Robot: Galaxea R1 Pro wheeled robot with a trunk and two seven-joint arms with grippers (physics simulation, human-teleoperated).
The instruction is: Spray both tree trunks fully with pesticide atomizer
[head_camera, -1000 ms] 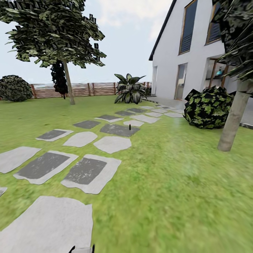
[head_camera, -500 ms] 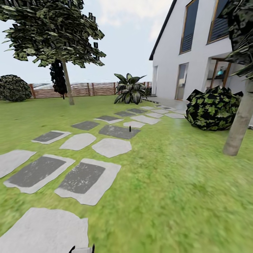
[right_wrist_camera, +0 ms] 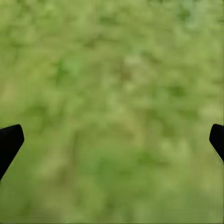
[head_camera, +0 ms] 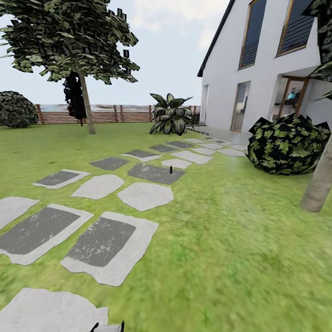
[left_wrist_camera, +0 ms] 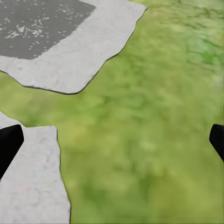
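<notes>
Far ahead, a tiny dark upright shape that looks like the pesticide atomizer (head_camera: 171, 169) stands at the rim of a dark paving slab (head_camera: 154, 173), too small for detail. One tree trunk (head_camera: 86, 109) rises at the far left before the fence. The other tree trunk (head_camera: 319, 183) leans at the right edge, much closer. My left gripper (left_wrist_camera: 112, 144) is open over grass and the edges of pale slabs. My right gripper (right_wrist_camera: 112, 144) is open over bare grass (right_wrist_camera: 112, 93). Both hold nothing.
A path of grey stone slabs (head_camera: 103, 242) runs from the lower left toward the white house (head_camera: 258, 64). A dark leafy bush (head_camera: 288, 145) sits beside the right trunk. A broad-leaved plant (head_camera: 170, 115) and the slatted fence (head_camera: 115, 114) stand at the back.
The whole head view has shifted: the camera has moved forward, so slabs slide down and left and the right trunk slides toward the right edge. The things themselves stay put.
</notes>
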